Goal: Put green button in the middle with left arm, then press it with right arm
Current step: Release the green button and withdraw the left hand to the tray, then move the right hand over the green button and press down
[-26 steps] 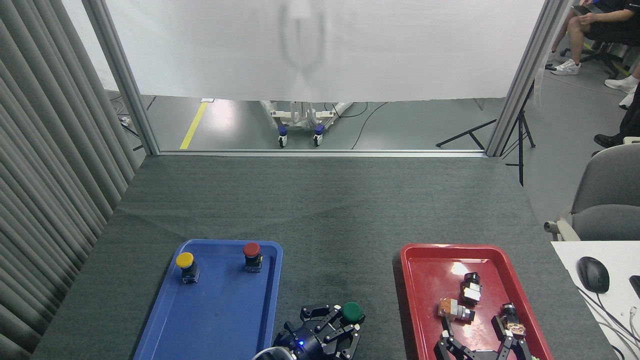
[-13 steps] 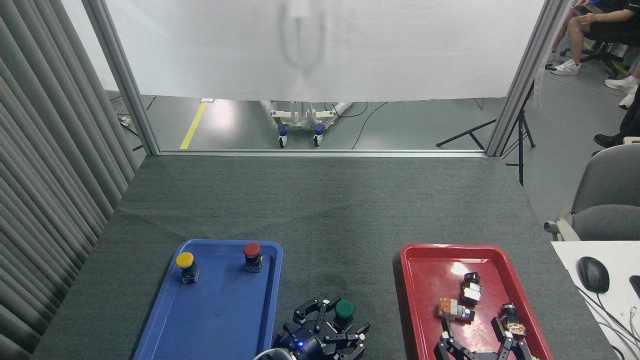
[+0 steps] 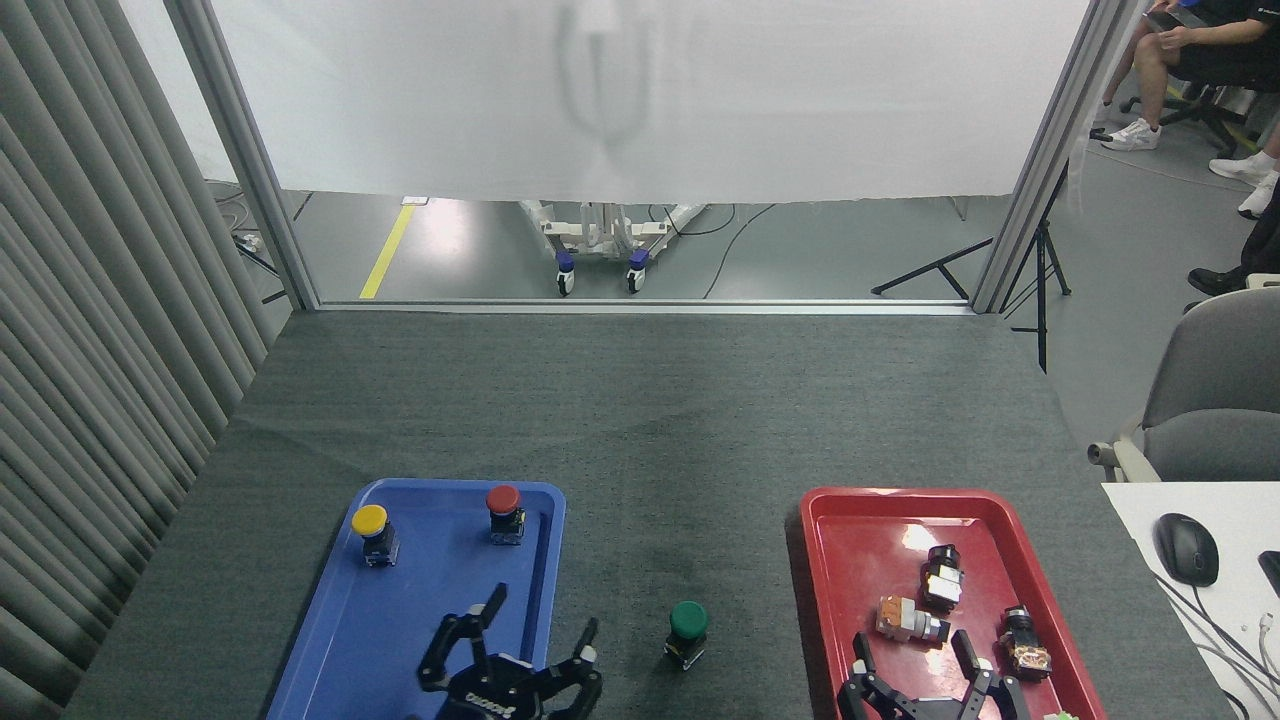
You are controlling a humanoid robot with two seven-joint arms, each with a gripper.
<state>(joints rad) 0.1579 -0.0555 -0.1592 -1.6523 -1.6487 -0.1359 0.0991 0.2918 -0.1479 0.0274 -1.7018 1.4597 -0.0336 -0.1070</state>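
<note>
The green button (image 3: 688,630) stands upright on the dark grey cloth of the middle (image 3: 680,540), between the two trays, free of both grippers. My left gripper (image 3: 540,612) is open at the bottom edge, over the right rim of the blue tray (image 3: 330,640), a hand's width left of the button. My right gripper (image 3: 912,650) is open low over the near part of the red tray (image 3: 870,540), to the right of the button, nothing between its fingers.
A yellow button (image 3: 371,533) and a red button (image 3: 504,512) stand at the back of the blue tray. Three small switch parts (image 3: 940,575) lie in the red tray. A white desk with a mouse (image 3: 1186,548) sits at the right edge.
My left gripper let go of the green button and drew back left over the blue tray's edge. The button now stands alone on the cloth. My right gripper shifted slightly left.
</note>
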